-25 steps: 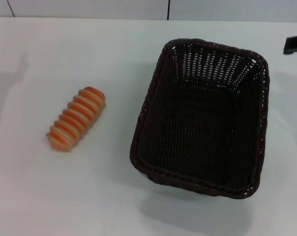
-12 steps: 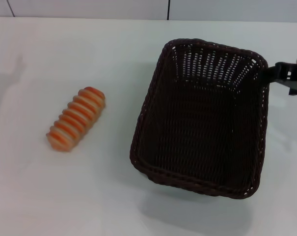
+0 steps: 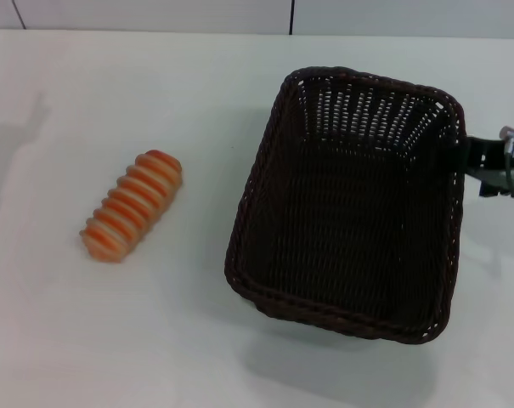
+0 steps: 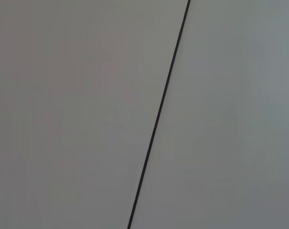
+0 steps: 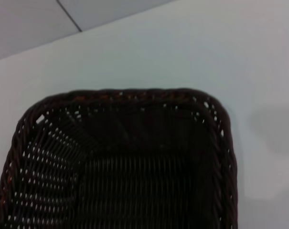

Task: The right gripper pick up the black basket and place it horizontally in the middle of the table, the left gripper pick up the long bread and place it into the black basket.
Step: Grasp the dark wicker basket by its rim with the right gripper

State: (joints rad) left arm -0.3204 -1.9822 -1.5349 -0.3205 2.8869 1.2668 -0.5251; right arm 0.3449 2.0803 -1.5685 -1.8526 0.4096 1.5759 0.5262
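The black basket (image 3: 350, 204) stands on the white table (image 3: 155, 340) at the right of the head view, its long side running front to back, and it holds nothing. The right wrist view looks down into one end of the basket (image 5: 120, 157). The long bread (image 3: 132, 205) lies on the table to the basket's left, striped side up. My right gripper (image 3: 477, 161) is at the basket's right rim, near its far corner. My left gripper is out of view; the left wrist view shows only a grey panelled surface.
A grey wall with a dark seam (image 3: 291, 15) runs behind the table's far edge. Bare tabletop lies between the bread and the basket and in front of both.
My right gripper has come in from the far right edge and moved down and left to the basket's right rim. The basket and the bread have not moved.
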